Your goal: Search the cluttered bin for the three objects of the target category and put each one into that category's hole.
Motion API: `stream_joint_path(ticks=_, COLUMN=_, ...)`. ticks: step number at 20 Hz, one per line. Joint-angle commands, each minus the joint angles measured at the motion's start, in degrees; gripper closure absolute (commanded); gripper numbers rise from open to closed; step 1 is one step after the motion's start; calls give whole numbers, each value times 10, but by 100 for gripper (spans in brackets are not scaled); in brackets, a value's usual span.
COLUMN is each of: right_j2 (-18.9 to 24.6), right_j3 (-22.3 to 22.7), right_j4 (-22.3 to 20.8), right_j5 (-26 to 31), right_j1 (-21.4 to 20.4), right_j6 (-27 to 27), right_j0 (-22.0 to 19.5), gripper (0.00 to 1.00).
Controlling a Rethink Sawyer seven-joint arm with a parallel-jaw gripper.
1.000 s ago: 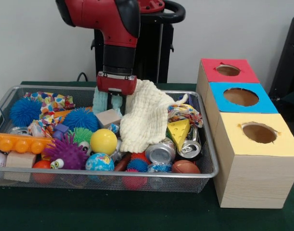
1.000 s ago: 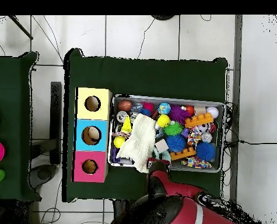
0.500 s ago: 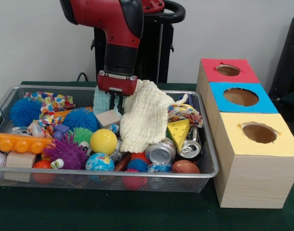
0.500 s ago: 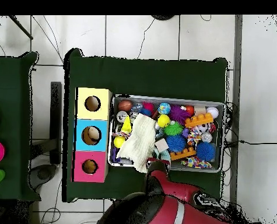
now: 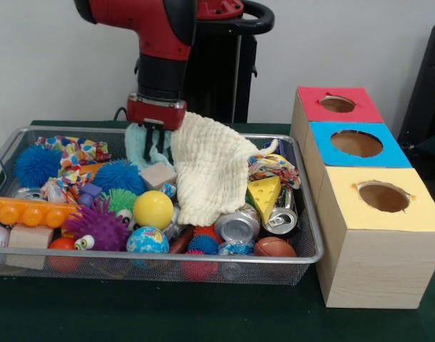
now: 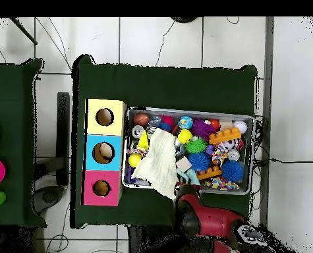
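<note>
The gripper (image 5: 154,142) is clamped on a pale teal cloth (image 5: 140,146), down in the wire bin (image 5: 302,214); a cream cloth (image 5: 211,171) drapes just beside it.

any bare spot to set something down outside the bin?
Bare green tabletop runs in front of the wire bin, and behind it in the overhead view. The bin itself is packed; the cream cloth drapes its middle.
</note>
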Motion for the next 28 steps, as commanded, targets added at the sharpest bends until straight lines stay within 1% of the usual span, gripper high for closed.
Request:
stream_joint_path(ticks=1, right_j2=96, right_j3=-96, right_j4=-68, right_j5=160, right_j1=-83, right_j6=-58, right_j0=-76, gripper=100)
stream_joint_path(ticks=3, right_j2=119, right_j3=-101, right_j4=-79, right_j5=182, right_j1=-86, right_j6=-62, right_j0=-93, gripper=100)
stream_joint_path(ticks=10, right_j2=178, right_j3=-114, right_j4=-128, right_j5=206, right_j1=-81, right_j6=-61, right_j0=-142, gripper=100)
stream_joint_path(ticks=17, right_j2=223, right_j3=-124, right_j4=-160, right_j5=232, right_j1=-85, right_j6=-70, right_j0=-175, gripper=100)
stream_joint_path(ticks=20, right_j2=250, right_j3=-125, right_j4=-173, right_j5=249, right_j1=-93, right_j6=-89, right_j0=-196, gripper=100)
stream_joint_path(ticks=23, right_j2=279, right_j3=-135, right_j4=-181, right_j5=281, right_j1=-102, right_j6=-115, right_j0=-211, gripper=100)
stream_joint_path(ticks=26, right_j2=301, right_j3=-140, right_j4=-176, right_j5=323, right_j1=-127, right_j6=-140, right_j0=-215, gripper=100)
stream_joint_path(ticks=28, right_j2=318, right_j3=-146, right_j4=-167, right_j5=362, right_j1=-145, right_j6=-163, right_j0=-216, gripper=100)
